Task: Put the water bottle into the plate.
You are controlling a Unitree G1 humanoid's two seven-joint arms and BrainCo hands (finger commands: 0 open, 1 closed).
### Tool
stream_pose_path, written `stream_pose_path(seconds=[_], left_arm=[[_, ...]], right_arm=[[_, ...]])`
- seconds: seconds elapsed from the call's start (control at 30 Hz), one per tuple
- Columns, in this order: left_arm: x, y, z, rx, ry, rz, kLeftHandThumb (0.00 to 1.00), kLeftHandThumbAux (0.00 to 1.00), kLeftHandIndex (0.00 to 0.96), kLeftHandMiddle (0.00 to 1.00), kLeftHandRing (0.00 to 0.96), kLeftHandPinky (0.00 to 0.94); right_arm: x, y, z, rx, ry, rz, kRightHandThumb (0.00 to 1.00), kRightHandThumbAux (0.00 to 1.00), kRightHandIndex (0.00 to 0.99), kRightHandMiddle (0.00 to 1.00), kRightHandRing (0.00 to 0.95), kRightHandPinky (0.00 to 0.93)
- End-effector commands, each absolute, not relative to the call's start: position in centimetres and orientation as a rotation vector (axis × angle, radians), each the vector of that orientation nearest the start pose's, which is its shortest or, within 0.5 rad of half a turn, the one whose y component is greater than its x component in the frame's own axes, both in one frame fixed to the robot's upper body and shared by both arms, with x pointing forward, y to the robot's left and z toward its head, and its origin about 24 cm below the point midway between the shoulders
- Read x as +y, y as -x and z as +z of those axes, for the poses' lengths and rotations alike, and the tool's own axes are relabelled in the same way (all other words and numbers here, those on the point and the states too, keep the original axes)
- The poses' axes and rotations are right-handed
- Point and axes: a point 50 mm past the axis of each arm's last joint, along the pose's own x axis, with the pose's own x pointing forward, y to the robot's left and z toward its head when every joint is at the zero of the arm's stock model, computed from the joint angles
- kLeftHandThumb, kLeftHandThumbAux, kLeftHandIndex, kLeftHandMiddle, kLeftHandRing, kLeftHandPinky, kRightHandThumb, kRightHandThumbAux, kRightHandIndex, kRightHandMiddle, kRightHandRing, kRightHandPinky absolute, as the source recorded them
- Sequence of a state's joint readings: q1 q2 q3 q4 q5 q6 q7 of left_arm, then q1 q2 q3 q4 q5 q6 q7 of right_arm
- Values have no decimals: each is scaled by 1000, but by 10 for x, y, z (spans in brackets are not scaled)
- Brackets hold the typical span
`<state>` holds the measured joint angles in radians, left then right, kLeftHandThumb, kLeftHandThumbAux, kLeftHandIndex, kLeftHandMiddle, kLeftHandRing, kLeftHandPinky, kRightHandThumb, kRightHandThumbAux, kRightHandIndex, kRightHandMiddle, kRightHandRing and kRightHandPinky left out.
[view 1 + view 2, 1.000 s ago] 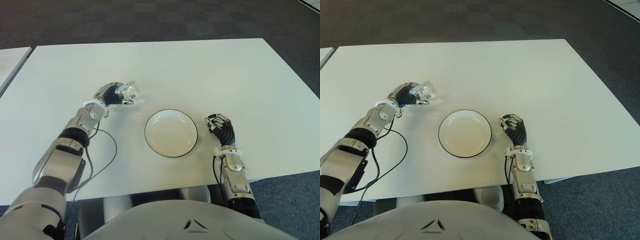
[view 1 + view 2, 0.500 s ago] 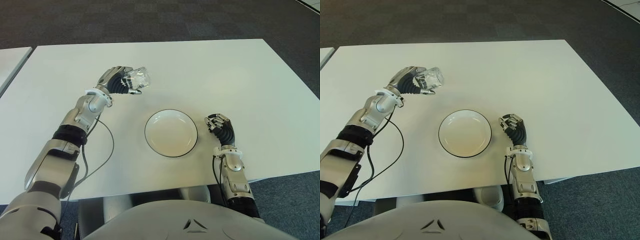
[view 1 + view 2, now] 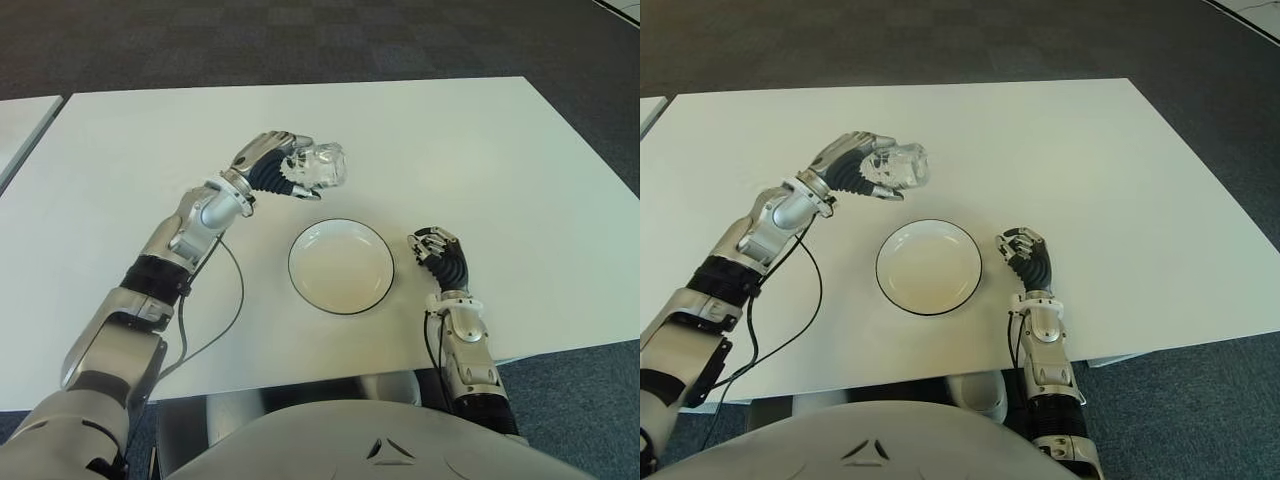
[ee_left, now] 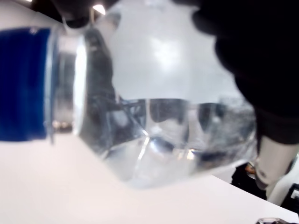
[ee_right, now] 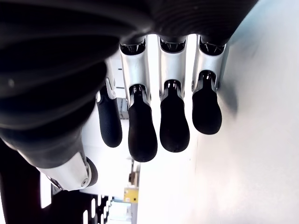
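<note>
Left eye view takes in the broad white table [image 3: 480, 150], smooth and matte, with dark carpet beyond its far edge. Sitting on it, right in front of the robot, is the plate [image 3: 341, 267]: round, shallow, glossy cream-white, with a thin dark line running round the rim, and nothing in it yet.

Up in the air on the robot's left, the left robot hand [image 3: 268, 168] has its black fingers wrapped around the water bottle [image 3: 320, 167], carrying it tipped well over, nearly on its side, above the table just beyond the plate's far-left edge. The bottle is clear, ribbed plastic that catches the light; the left wrist view shows a blue cap [image 4: 23, 84] at one end and a little water pooled along the low side of the body.

Over on the right, the right robot hand [image 3: 441, 257] shows just beside the plate, fingers curled in with nothing between them; idle, I'd say.

As I read it, this is the carry, with the set-down to come. To do it well, the bottle wants bringing toward the robot until it hangs over the plate's middle, then lowering gently before the fingers ease off. That round, slick body could roll on a glazed dish, so laying it down low in the shallow well, not dropping it near the rim, looks the safer play.
</note>
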<state>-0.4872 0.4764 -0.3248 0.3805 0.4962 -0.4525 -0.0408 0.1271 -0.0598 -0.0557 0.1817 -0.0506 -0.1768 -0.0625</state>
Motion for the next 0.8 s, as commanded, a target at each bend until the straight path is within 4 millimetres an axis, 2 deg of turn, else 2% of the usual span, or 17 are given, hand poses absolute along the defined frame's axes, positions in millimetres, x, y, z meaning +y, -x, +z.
stream_pose_path(seconds=[0.03,0.17,0.37,0.57,0.8], left_arm=[[128,-311,104,-500,-1060,-559,948,654,379,499,525,761],[115,-299,100,-508,-1073,-645,948,653,380,501,525,784],[105,-288,94,-504,-1093,-738,948,653,380,504,527,796],[95,-283,71,-459,-1129,-859,948,652,381,505,528,797],[95,-279,44,-418,-1155,-949,949,652,382,506,529,798]], right_arm=[[-185,-209,-23,205,105,-137,704,730,437,708,695,683],[-185,-209,-23,206,107,-139,704,730,437,708,694,686],[-186,-208,-23,205,108,-141,705,730,438,704,689,684],[-186,-207,-24,211,110,-144,704,730,438,704,690,689],[-187,-207,-25,222,109,-149,705,730,438,700,687,678]])
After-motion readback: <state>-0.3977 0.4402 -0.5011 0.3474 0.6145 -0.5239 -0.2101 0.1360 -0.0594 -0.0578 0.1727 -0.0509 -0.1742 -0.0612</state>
